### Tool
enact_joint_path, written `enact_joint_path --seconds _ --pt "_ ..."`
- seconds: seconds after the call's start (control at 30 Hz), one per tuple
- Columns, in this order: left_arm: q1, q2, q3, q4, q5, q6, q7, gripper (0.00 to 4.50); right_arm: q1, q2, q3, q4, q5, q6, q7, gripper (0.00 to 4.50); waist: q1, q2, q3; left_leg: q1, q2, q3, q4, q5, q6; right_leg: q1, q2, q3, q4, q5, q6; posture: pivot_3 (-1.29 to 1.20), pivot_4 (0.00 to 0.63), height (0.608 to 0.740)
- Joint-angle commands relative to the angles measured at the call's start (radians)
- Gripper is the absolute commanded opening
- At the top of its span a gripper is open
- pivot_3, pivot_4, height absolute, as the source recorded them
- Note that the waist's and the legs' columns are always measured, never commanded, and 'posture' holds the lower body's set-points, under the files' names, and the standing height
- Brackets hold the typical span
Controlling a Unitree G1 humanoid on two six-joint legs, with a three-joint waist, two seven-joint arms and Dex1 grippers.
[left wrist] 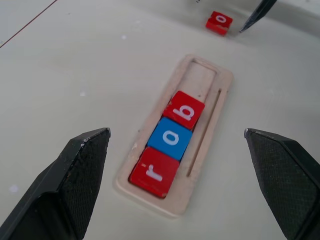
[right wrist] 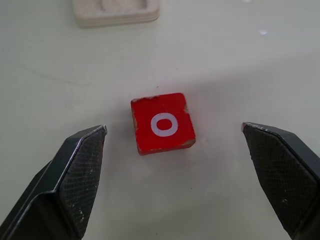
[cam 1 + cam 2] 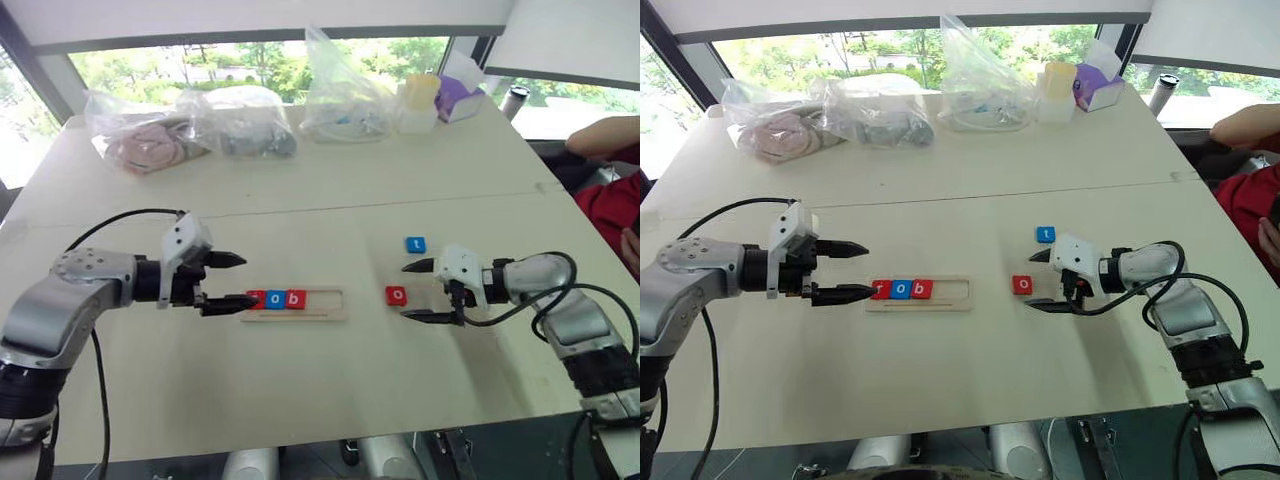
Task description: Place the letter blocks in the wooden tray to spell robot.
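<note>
Head camera (both eyes, one scene). A pale table [image 3: 330, 390] carries the wooden tray [image 3: 325, 303], which lies lengthwise across the robot's front. Its left part holds three letter blocks in a row: a red r block [image 3: 257, 298], a blue o block [image 3: 275, 299] and a red b block [image 3: 296, 299]; the right part of the recess is bare. The left end effector [image 3: 236, 281] sits at the tray's left end, fingers spread apart, the lower fingertip just beside the r block. To the right of the tray, apart from it, a second red o block [image 3: 397, 295] lies flat on the table, and a blue t block [image 3: 416, 244] lies farther back. The right end effector [image 3: 418, 291] points toward the red o block, its fingers apart and holding nothing. Clear plastic bags [image 3: 190, 130] line the far edge of the table; a person's red sleeve [image 3: 610, 205] shows at the right.

Left wrist camera. The two black fingers [image 1: 75, 185] stand wide apart, with the tray's occupied end between them, reading r, o, b.

Right wrist camera. The black fingers [image 2: 70, 180] stand apart on either side of the loose red o block, touching neither edge; one end of the tray lies beyond.
</note>
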Motion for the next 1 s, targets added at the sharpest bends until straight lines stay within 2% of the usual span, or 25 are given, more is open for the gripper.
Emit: enact_joint_path --seconds 0.03,0.07,0.17,0.3,0.33,0.43,0.57,0.67,0.77,1.0 --pt "0.004 0.018 0.046 -0.031 -0.012 0.002 0.014 4.50 -0.044 0.020 0.013 0.084 -0.017 -0.090 0.036 4.46 0.001 0.000 0.000 0.000 0.000 0.000 0.000 0.000 0.000 0.000 0.000 0.000 0.000 0.000 0.000 0.00 0.150 0.740" --pt "0.006 0.018 0.046 -0.034 -0.012 0.002 0.017 4.50 -0.052 0.026 0.017 0.106 -0.019 -0.103 0.043 4.46 0.001 0.000 0.000 0.000 0.000 0.000 0.000 0.000 0.000 0.000 0.000 0.000 0.000 0.000 0.000 0.00 0.150 0.740" --pt "0.011 0.021 0.048 -0.038 -0.013 0.001 0.022 4.50 -0.069 0.042 0.013 0.139 -0.002 -0.110 0.067 3.63 0.001 0.000 0.000 0.000 0.000 0.000 0.001 0.000 0.000 0.001 -0.001 0.000 0.000 0.000 -0.001 0.00 0.150 0.740" --pt "0.019 0.029 0.050 -0.034 -0.007 -0.002 0.027 4.50 -0.069 0.052 0.007 0.117 0.010 -0.082 0.076 1.56 -0.001 0.000 0.000 0.001 0.000 0.000 0.002 0.000 0.000 0.001 -0.001 0.000 0.001 0.001 -0.001 0.00 0.150 0.740" --pt "0.021 0.031 0.051 -0.034 -0.007 -0.004 0.027 4.50 -0.067 0.054 0.005 0.112 0.012 -0.076 0.076 1.16 -0.001 0.000 0.000 0.001 0.000 0.000 0.002 0.000 0.000 0.001 -0.001 0.000 0.001 0.001 -0.001 0.00 0.150 0.740" --pt "0.030 0.036 0.053 -0.031 -0.007 -0.009 0.025 4.50 -0.071 0.066 -0.006 0.065 0.015 -0.024 0.037 1.15 -0.002 0.000 0.000 0.001 0.000 0.000 0.002 0.000 0.000 0.001 0.000 0.000 0.001 0.001 -0.001 0.00 0.150 0.740" --pt "0.049 0.051 0.047 -0.029 0.011 -0.025 0.022 4.50 -0.122 0.132 0.001 -0.146 0.088 0.269 -0.046 1.15 -0.005 0.000 0.000 0.001 0.000 0.000 0.002 0.000 0.000 0.000 0.000 0.000 0.003 0.001 -0.001 0.00 0.150 0.740" --pt "0.066 0.060 0.041 -0.027 0.024 -0.039 0.022 4.50 -0.153 0.217 0.060 -0.270 0.051 0.387 -0.142 1.15 -0.005 0.000 0.000 0.002 0.000 0.001 0.002 0.000 0.000 -0.002 0.000 0.001 0.008 0.001 -0.001 0.00 0.150 0.740" --pt "0.076 0.056 0.048 -0.038 0.017 -0.034 0.029 4.50 -0.162 0.247 0.095 -0.315 0.039 0.451 -0.172 1.15 0.007 0.001 0.000 0.002 0.000 -0.003 0.002 0.000 -0.001 -0.002 0.000 0.000 0.011 -0.001 -0.003 0.00 0.150 0.740" --pt "0.105 0.051 0.061 -0.062 0.011 -0.029 0.050 4.50 -0.175 0.254 0.189 -0.316 0.004 0.450 -0.157 1.15 0.022 0.001 0.000 0.000 0.000 -0.001 0.008 0.000 -0.001 -0.002 -0.001 -0.001 0.011 -0.002 -0.005 0.00 0.150 0.740"
